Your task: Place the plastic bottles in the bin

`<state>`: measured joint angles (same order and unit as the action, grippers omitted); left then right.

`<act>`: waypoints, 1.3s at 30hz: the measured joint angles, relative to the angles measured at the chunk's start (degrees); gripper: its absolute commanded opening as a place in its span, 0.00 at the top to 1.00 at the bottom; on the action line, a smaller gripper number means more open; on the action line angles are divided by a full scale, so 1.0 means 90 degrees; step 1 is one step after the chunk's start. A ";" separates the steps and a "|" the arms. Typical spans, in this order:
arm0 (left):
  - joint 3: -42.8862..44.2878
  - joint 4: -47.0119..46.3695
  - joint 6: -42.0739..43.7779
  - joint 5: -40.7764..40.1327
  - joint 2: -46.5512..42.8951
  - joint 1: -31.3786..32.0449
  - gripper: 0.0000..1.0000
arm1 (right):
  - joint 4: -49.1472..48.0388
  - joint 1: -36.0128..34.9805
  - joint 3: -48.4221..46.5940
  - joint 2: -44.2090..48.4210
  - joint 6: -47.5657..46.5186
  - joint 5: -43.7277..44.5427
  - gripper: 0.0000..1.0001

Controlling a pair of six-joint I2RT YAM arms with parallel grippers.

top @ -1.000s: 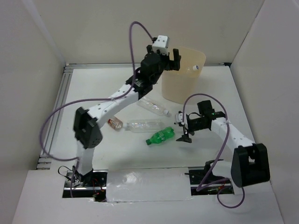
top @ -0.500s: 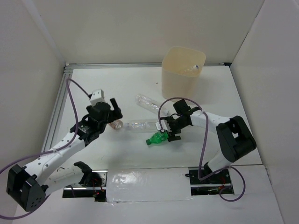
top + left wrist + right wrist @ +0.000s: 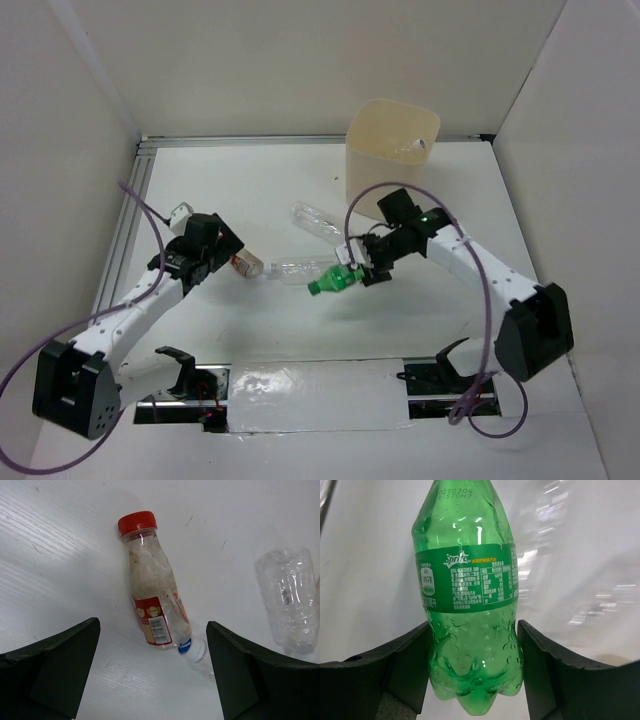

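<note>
Right gripper (image 3: pixel 474 630) tight on green bottle (image 3: pixel 470 580); left gripper (image 3: pixel 152 625) wide; white table (image 3: pixel 250 190), white walls (image 3: pixel 300 70).

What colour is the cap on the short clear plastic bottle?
Its cap is red; left wrist view shows it best.

Overhead, close wrist views, green bottle (image 3: pixel 335 281) shared

White left arm (image 3: pixel 130 312), white right arm (image 3: pixel 487 272), chunky black joints, looping purple cables (image 3: pixel 372 187), small green light (image 3: pixel 428 213)
</note>
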<state>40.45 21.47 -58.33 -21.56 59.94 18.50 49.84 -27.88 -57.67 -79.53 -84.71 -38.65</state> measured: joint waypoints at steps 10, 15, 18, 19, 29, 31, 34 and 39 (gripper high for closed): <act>0.0629 0.0058 -0.0206 0.0342 0.1773 -0.0032 0.00 | -0.2188 0.0359 -0.3475 0.0138 0.3847 0.0563 0.70; 0.0733 0.0010 -0.0158 0.0364 0.2008 0.0017 0.00 | -0.2946 0.1350 -0.4680 -0.1044 0.4864 0.1234 0.67; 0.0758 -0.0063 -0.0129 0.0357 0.2120 0.0058 0.00 | -0.2902 0.1960 -0.5085 -0.1770 0.5090 0.1348 0.60; 0.0758 -0.0075 -0.0100 0.0355 0.2161 0.0061 0.00 | -0.2800 0.2154 -0.5236 -0.2025 0.5127 0.1341 0.56; 0.0760 -0.0226 -0.0053 0.0206 0.2953 0.0219 0.00 | -0.1872 0.2936 -0.5593 -0.2747 0.5304 0.0668 0.01; 0.0811 -0.0194 -0.0070 0.0138 0.3123 0.0296 0.03 | -0.1872 0.3021 -0.5593 -0.2652 0.5447 0.0413 0.01; 0.1030 -0.0153 -0.0138 0.0019 0.3419 0.0469 0.35 | -0.1921 0.3240 -0.5489 -0.2358 0.5649 0.0005 0.01; 0.1445 -0.0024 -0.0223 -0.0143 0.3699 0.0687 0.73 | -0.1948 0.3667 -0.4634 -0.1229 0.5724 -0.0814 0.04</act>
<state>53.45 21.26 -60.34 -22.85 93.23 24.69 32.32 5.13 -99.37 -90.59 -33.19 -45.98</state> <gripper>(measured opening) 0.439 0.993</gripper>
